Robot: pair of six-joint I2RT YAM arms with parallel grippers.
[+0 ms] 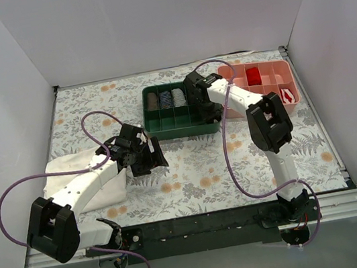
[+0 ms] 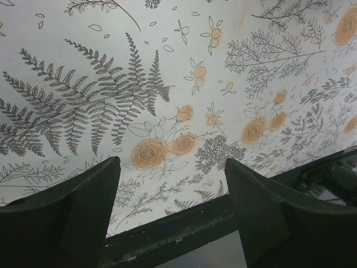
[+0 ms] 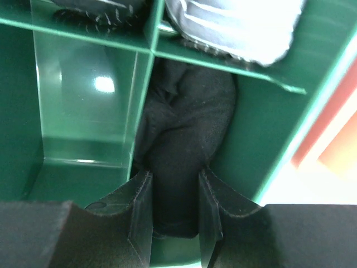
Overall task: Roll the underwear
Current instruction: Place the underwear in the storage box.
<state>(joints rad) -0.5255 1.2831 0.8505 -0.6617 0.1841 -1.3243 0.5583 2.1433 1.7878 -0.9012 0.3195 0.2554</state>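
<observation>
Most of the work looks done: the rolled underwear (image 3: pixel 181 139) sits in an edge compartment of the green tray (image 3: pixel 262 134), pinched by the right jaws, awaiting release; left jaws hang spread, empty

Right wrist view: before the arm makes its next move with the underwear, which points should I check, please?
1. Grip: right gripper closed on the underwear: ok.
2. Placement: underwear inside one compartment of the green tray: ok.
3. Underwear resting on the compartment floor: cannot tell, the fingers hide its near end.
4. Neighbouring compartment free: ok, it is bare.
5. Left gripper out of the way: ok, open, empty, above the table.
</observation>
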